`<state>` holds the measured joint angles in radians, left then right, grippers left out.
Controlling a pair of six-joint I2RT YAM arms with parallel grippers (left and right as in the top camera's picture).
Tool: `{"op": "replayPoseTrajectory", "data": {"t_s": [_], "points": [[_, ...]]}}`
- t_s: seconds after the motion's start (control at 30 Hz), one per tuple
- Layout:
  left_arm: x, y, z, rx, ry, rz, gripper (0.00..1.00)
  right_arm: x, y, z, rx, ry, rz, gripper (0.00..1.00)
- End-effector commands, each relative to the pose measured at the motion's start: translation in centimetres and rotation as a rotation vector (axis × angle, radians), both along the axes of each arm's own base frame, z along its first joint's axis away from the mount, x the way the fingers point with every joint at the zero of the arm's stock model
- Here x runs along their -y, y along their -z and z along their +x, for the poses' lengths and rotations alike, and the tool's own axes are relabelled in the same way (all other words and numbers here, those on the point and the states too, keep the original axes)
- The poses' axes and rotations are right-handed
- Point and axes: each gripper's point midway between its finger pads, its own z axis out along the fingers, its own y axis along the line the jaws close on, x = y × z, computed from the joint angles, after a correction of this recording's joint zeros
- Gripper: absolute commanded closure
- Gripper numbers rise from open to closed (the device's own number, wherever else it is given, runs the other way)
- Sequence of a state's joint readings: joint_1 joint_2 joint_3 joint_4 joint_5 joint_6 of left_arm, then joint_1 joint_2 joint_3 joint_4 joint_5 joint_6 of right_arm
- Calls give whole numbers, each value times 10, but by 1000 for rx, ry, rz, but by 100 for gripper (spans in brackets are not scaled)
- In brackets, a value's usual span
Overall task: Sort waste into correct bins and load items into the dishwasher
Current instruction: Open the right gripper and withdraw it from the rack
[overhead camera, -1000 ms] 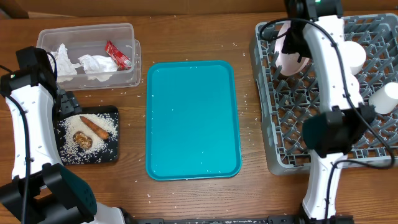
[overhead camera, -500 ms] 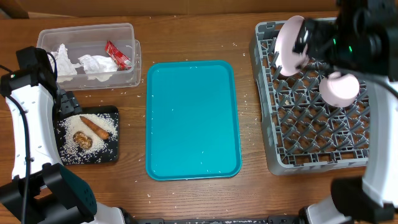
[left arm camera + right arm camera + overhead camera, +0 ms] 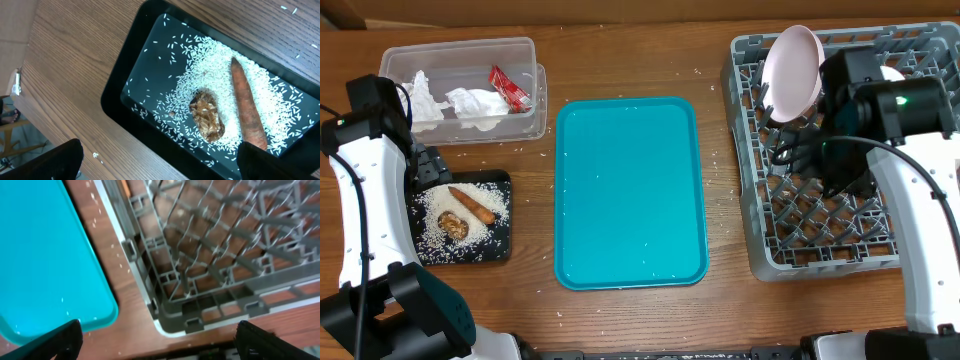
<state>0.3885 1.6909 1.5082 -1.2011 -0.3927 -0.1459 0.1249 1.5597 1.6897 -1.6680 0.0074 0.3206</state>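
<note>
Wooden tabletop point(image 3: 620, 55) all round. Left pincer point(image 3: 161, 161) gapes wide, empty, directly over one black tray point(image 3: 112, 95) holding scattered rice point(image 3: 210, 70), one carrot piece point(image 3: 247, 110), one brown lump point(image 3: 207, 117). Beyond it, one clear tub point(image 3: 455, 47) holds two napkins point(image 3: 475, 103) and one wrapper point(image 3: 508, 88). Right pincer point(image 3: 155, 340), equally wide and empty, hangs above a corner of the grey rack point(image 3: 165, 311); beyond it stands one round white dish point(image 3: 792, 70), probably a bowl.

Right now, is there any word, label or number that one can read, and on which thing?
No text is readable.
The red-and-white wrapper in the clear tub: white marks, too small to read.
The teal tray, black tray and dish rack: no text seen.
</note>
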Motion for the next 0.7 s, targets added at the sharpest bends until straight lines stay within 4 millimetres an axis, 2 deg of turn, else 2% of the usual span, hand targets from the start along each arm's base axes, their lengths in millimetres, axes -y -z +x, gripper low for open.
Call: {"op": "replayPoseTrajectory", "data": {"t_s": [0.0, 0.17, 0.37, 0.43, 0.67], "points": [[-2, -2, 2, 3, 10, 2, 0, -5, 4, -4, -14, -4, 31, 0], [-2, -2, 2, 3, 10, 2, 0, -5, 4, 1, 6, -5, 33, 0], [-2, -2, 2, 3, 10, 2, 0, -5, 5, -2, -8, -5, 31, 0], [-2, -2, 2, 3, 10, 2, 0, -7, 5, -13, -53, -5, 49, 0], [-2, -2, 2, 3, 10, 2, 0, -7, 6, -13, -53, -16, 44, 0]]}}
